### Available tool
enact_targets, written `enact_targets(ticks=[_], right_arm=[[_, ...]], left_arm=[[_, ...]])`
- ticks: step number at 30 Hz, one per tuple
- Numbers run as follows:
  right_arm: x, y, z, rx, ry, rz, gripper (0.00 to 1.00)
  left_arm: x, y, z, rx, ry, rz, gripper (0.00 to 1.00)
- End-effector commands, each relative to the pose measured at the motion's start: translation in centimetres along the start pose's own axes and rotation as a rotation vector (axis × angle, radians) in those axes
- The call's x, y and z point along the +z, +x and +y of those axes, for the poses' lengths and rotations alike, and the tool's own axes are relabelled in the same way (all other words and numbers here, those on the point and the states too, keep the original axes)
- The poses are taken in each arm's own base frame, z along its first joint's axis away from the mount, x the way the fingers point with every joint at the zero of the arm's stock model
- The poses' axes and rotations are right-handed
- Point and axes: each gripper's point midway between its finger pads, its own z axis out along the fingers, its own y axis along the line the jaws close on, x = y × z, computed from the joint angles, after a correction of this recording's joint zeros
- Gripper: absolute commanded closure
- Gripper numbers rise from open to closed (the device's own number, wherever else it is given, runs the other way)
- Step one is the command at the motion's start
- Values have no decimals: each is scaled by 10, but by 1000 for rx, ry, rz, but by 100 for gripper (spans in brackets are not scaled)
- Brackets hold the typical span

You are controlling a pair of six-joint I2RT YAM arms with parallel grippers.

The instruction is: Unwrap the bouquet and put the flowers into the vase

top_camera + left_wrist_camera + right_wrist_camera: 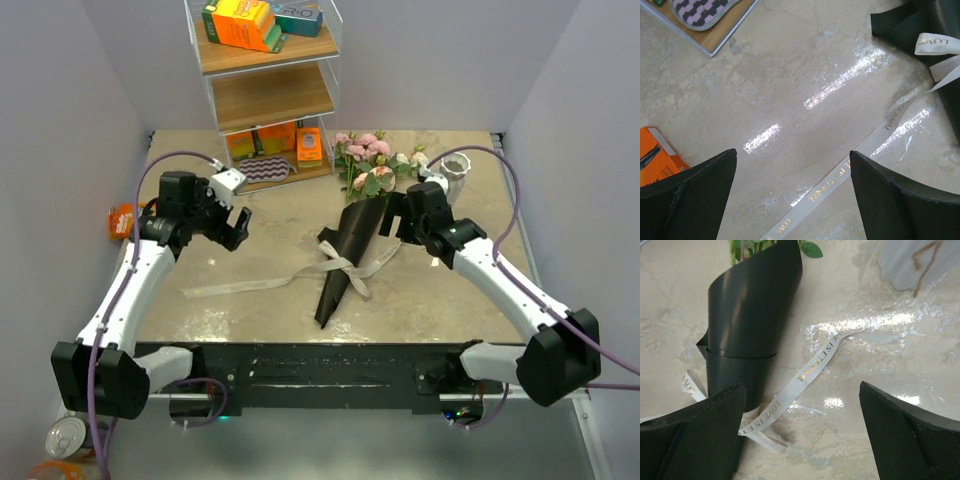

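The bouquet (350, 245) is seen from above lying on the marble-patterned table (250, 215). Its black paper cone (345, 260) points toward the arm bases, and the pale ribbon (345, 265) is tied round it, with one tail trailing left. The flowers (370, 160) spill out at the far end, near the upright vase (452, 172) at the back right. The left gripper (235, 222) is held well left of the cone, and the right gripper (398, 215) just beside its wide end.

Gold lettering on the ribbon is shown only by the wrist views. There both pairs of fingers (690, 195) (905, 430) are seen spread wide, grasping nothing. In the right wrist view the vase is clearly seen at the top right, with brown twine on it.
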Motion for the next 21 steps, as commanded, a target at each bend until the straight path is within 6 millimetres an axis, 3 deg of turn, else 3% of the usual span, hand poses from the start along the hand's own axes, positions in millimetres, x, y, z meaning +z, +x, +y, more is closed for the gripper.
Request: enact_targets(ticks=[1, 6, 10, 21], right_arm=[[21, 2, 3, 70, 40, -7, 1], [54, 31, -6, 124, 130, 67, 8], [66, 42, -11, 203, 157, 50, 13], [89, 67, -22, 287, 218, 69, 19]], left_arm=[[15, -7, -16, 90, 49, -23, 1], [39, 1, -54, 180, 196, 19, 1], [57, 5, -92, 290, 307, 49, 1], [101, 15, -142, 396, 511, 93, 1]])
